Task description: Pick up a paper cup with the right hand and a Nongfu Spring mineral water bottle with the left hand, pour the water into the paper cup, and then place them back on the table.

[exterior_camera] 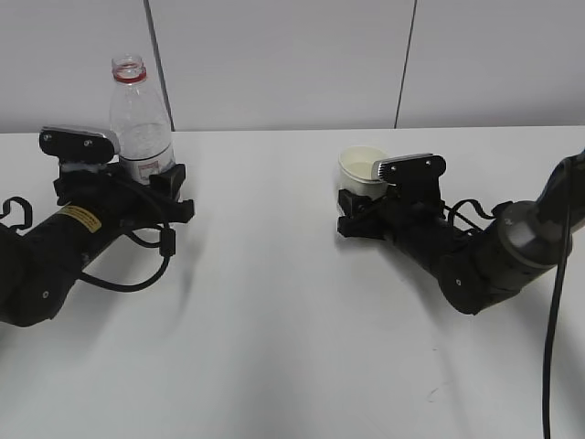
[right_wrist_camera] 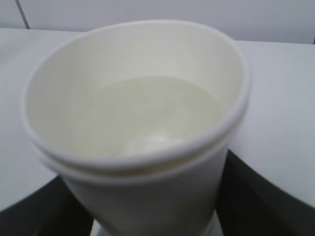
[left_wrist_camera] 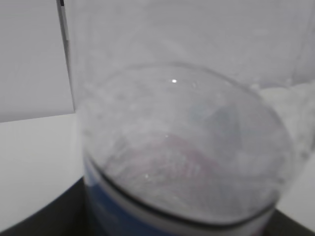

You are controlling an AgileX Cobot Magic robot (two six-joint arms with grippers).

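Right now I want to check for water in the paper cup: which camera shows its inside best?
The right wrist view: it looks down into the paper cup, showing liquid at the bottom. The exterior view shows only the rim and a little inner wall. The left wrist view misses it.

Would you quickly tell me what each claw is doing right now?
Left claw: closed around the tall clear plastic water bottle, which stands upright on the white table.
Right claw: closed around the small cream-white paper cup.

The exterior view looks down slantwise across the table [exterior_camera: 274,320]; each wrist view sits very close, sharing its white top.
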